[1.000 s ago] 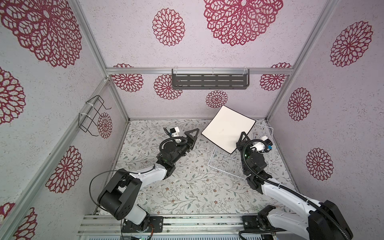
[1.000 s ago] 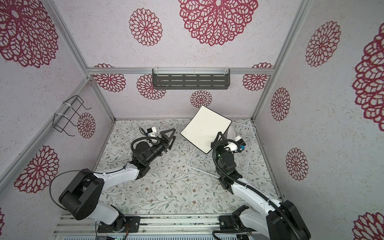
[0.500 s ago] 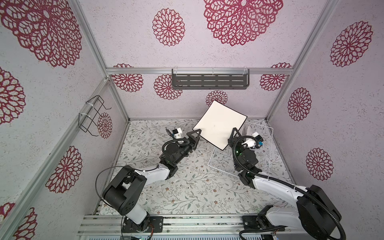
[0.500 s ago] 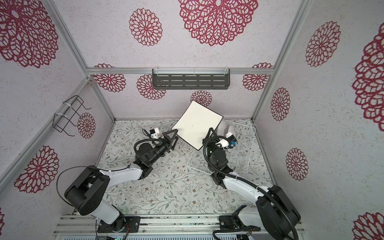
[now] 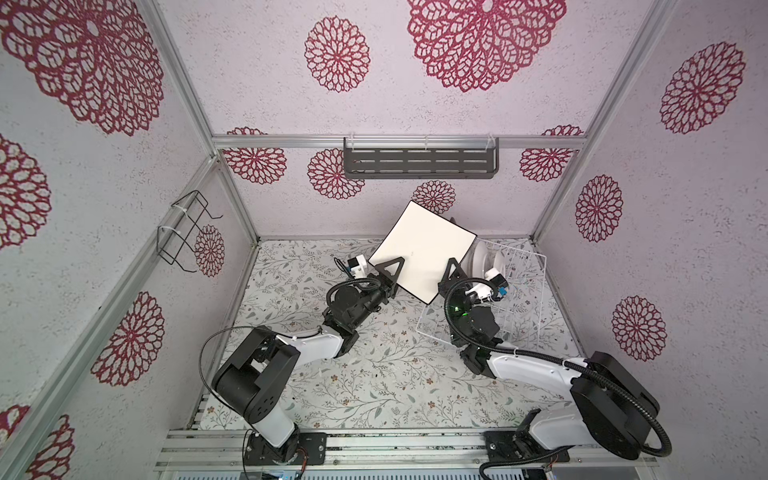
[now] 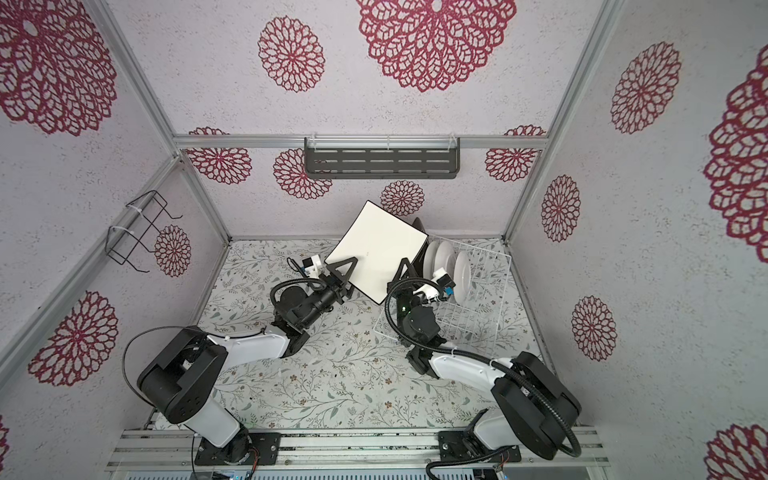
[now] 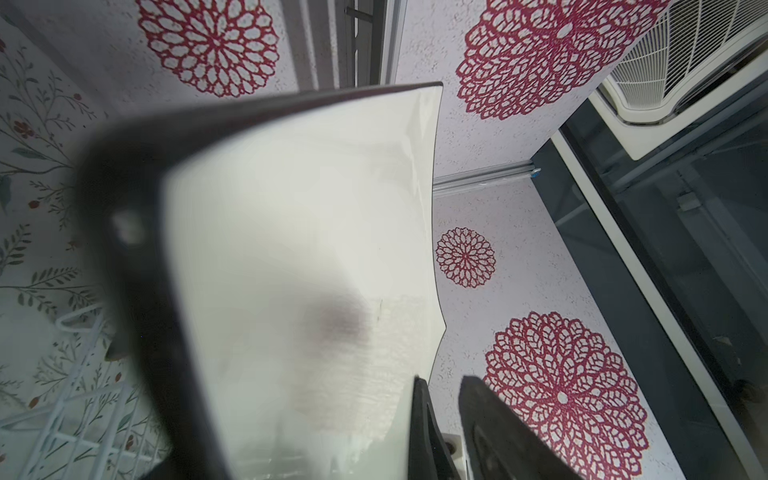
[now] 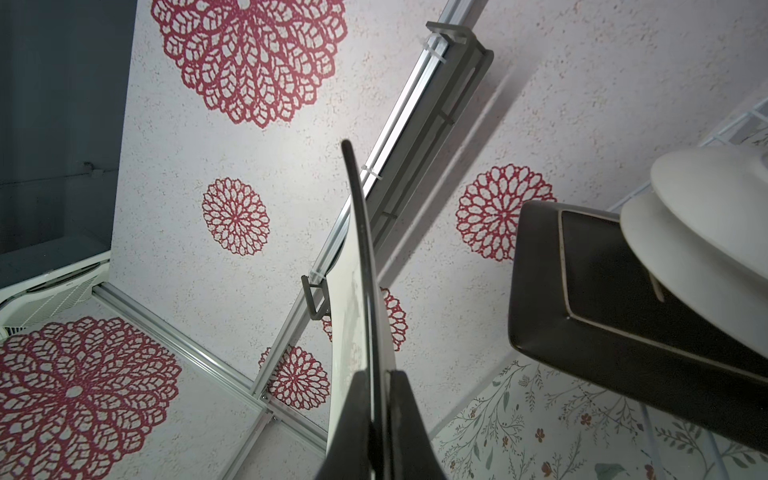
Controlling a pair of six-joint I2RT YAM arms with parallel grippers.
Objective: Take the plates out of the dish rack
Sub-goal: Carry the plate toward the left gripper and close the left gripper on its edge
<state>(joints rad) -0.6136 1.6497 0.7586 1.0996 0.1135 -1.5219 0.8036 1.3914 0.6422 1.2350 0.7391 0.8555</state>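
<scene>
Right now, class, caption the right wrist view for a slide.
Right gripper pinches the white square plate; a black plate and round plates stand nearby.

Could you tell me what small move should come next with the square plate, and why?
Probably close the left gripper on the square white plate: its jaws look open astride one edge, while the right gripper is shut on another edge.

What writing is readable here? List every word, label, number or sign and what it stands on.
None can be read. The square white plate with dark edge shows a blank face; the round white plates in the white wire dish rack and the square black plate show no lettering here.
</scene>
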